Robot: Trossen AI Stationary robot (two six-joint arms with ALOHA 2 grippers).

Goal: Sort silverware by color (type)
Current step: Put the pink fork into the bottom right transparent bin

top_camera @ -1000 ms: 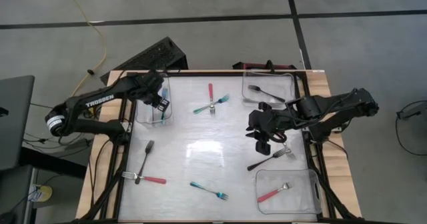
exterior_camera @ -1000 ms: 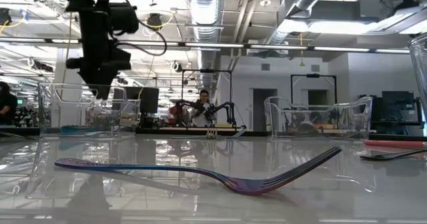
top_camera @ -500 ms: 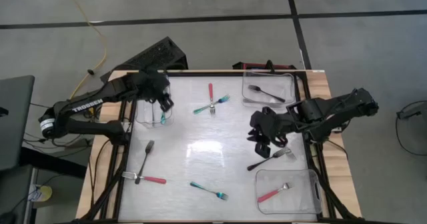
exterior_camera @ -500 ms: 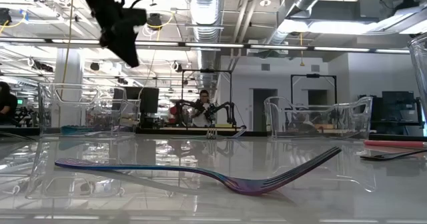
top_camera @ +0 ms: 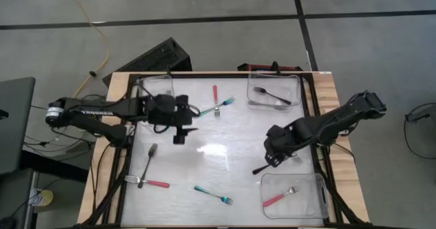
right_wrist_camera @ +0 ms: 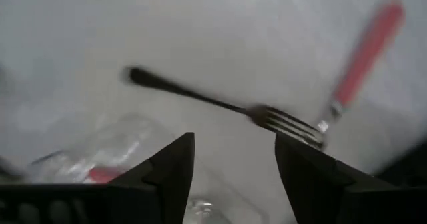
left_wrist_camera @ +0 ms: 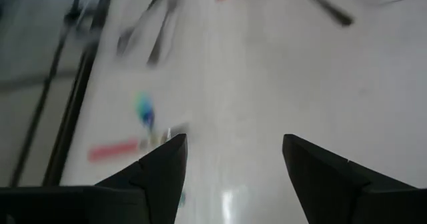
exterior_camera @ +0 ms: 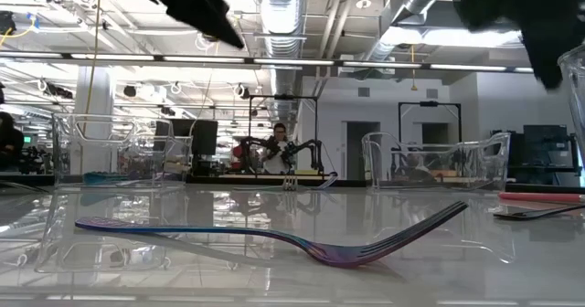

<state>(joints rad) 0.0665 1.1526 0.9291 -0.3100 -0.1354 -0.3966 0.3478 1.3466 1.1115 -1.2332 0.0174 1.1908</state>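
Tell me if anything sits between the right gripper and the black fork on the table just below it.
Nothing visible does. The right gripper hovers with open fingers directly over the black fork, which lies on bare table. The right wrist view shows the fork unobstructed ahead of the fingers; a red-handled fork lies beyond its tines.

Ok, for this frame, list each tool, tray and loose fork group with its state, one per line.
left tool: open, empty, above the table's middle-left
right tool: open, empty, over the black fork
far-right tray: holds a black fork
near-right tray: holds one red fork
far-left tray: partly hidden by the left arm
crossed forks: loose on the table
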